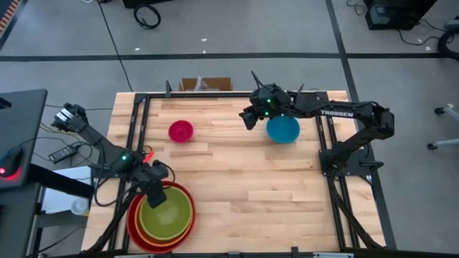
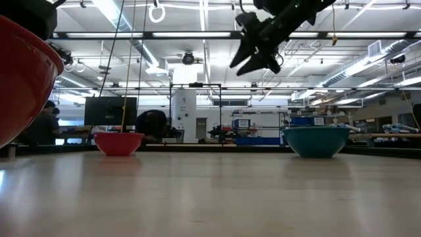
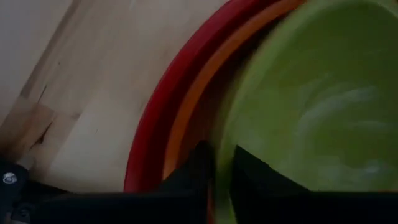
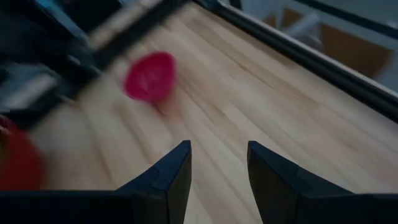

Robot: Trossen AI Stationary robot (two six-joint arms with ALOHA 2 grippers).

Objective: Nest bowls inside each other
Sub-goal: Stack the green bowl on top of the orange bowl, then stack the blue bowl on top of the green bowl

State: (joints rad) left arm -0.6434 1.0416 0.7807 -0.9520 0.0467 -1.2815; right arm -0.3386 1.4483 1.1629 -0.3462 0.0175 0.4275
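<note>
Five round plastic bowls on the pale wooden table [image 1: 237, 172]: three nested at the near left corner, namely a big red bowl [image 1: 135, 222] outermost, an orange bowl [image 1: 145, 233] inside it and a lime-green bowl [image 1: 168, 212] on top, plus two loose ones, a small pink-red bowl [image 1: 181, 130] beyond the stack and a teal bowl [image 1: 283, 130] far off to the stack's right. Two grippers. Left gripper [image 3: 219, 169] sits at the green bowl's rim, its fingers slightly parted and straddling the rim, one inside the bowl, one outside. Right gripper [image 1: 249, 118] is raised in the air just left of the teal bowl, fingers apart, holding nothing. Only the low view shows the right gripper's height and people in the room behind; only the left wrist view shows the rim straddle; the right wrist view catches the pink-red bowl, blurred.
</note>
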